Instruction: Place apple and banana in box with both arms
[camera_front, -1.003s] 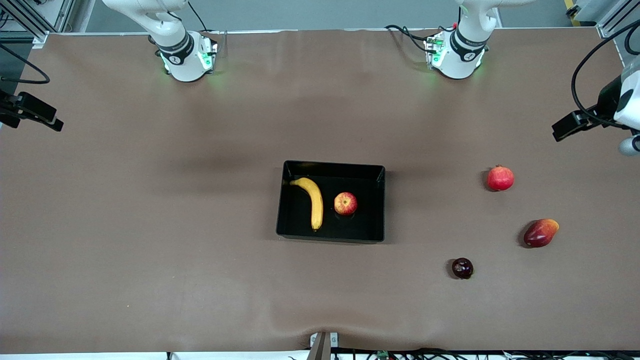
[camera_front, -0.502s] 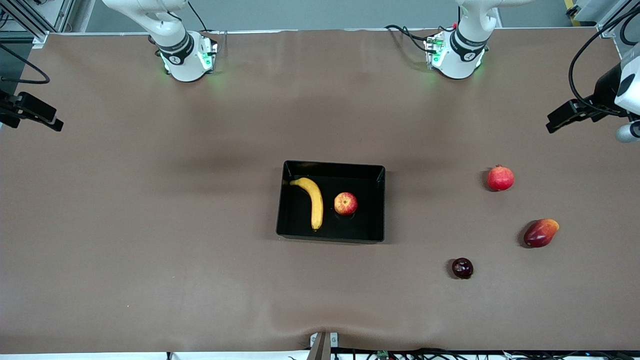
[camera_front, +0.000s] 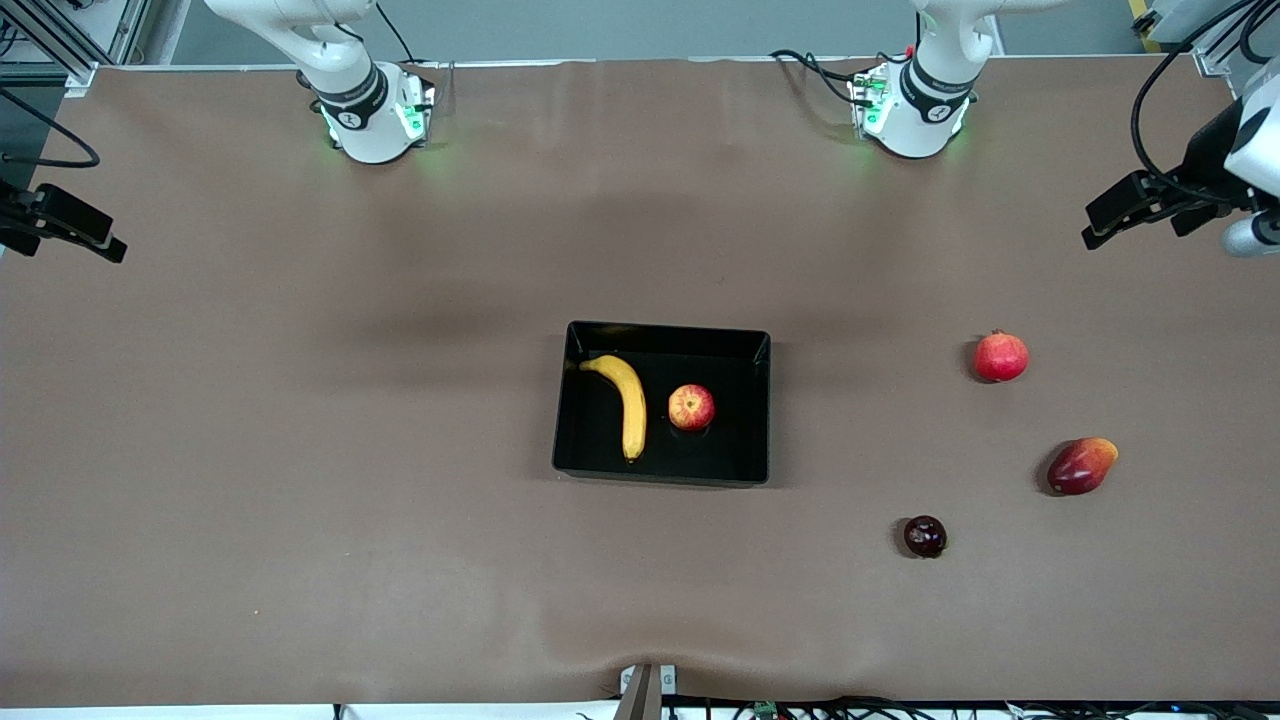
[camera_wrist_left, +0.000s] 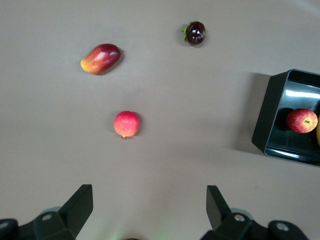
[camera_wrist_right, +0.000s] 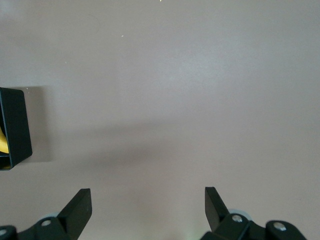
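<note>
Banana (camera_front: 627, 403): in the box (camera_front: 742, 466), long axis near-to-far.
Apple (camera_front: 691, 407): beside it, in the box.
Left tool (camera_wrist_left: 149, 210): fingers apart, empty, over bare tabletop (camera_front: 300, 500).
Right tool (camera_wrist_right: 148, 209): fingers apart, empty, waiting.

box (camera_front: 760, 345): glossy black plastic, floor mirror-reflective. table (camera_front: 300, 450): matt brown sheet, slight ripples at 6 o'clock edge. apple (camera_front: 691, 407), banana (camera_front: 629, 400): smooth skins. dark plum-like fruit (camera_front: 925, 536): shiny. gripper fingers (camera_wrist_left: 75, 207): matt black plastic.
</note>
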